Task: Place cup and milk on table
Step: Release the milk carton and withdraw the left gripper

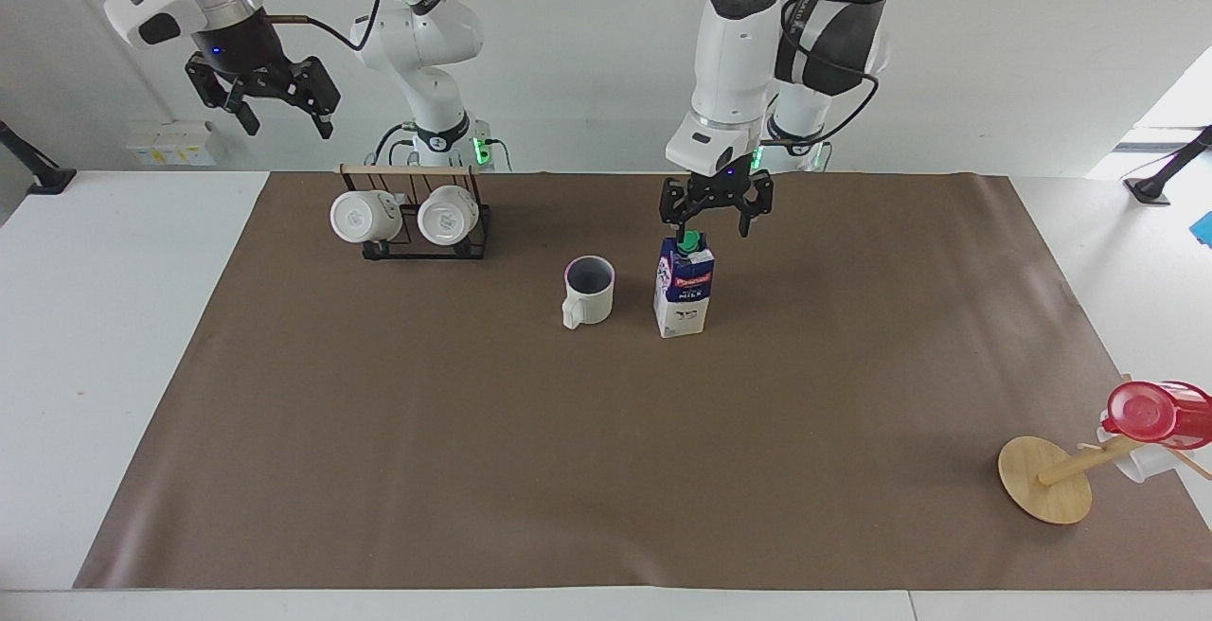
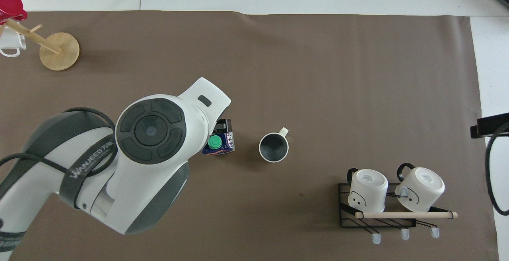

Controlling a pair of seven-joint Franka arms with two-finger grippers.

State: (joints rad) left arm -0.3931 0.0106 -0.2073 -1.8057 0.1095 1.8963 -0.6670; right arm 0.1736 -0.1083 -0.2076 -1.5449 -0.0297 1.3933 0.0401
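So the milk (image 1: 683, 284) is stood upright mid-mat beside the cup (image 1: 588, 291), directly under the left gripper (image 1: 715, 215), jaws spread and nothing held.

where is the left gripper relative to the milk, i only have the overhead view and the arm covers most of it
Observer: In the facing view the left gripper hangs open just above the milk carton, its fingertips to either side of the green cap and a little higher.
Operator: is the carton upright or tipping
Observer: Upright, standing on the brown mat beside the cup, with a gap between them.
Operator: and the right gripper, i barely see it
Observer: The right gripper is open and empty, raised high near the rack with the two white mugs, toward the right arm's end of the table. That arm is waiting.
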